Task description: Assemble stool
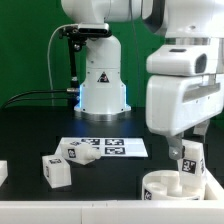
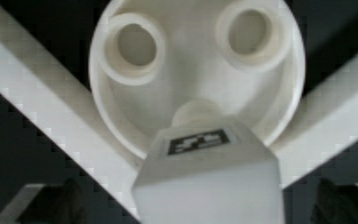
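Note:
The round white seat disc (image 1: 160, 186) lies on the black table at the exterior view's lower right. In the wrist view the seat (image 2: 194, 90) shows two open sockets (image 2: 137, 48). My gripper (image 1: 187, 158) is shut on a chunky white leg (image 1: 189, 163) with a square tag and holds it upright right over the seat. In the wrist view the held leg (image 2: 202, 165) reaches down to the seat's near part, with my gripper (image 2: 197, 208) around its upper end. Whether the leg's end sits in a socket is hidden. Two loose legs (image 1: 57, 170) (image 1: 80, 152) lie at the exterior view's left.
The marker board (image 1: 108, 147) lies mid-table before the robot base (image 1: 102, 85). White bars (image 2: 34, 80) meet in a corner around the seat. A small white part (image 1: 3, 172) sits at the exterior view's left edge. Cables run behind at the left.

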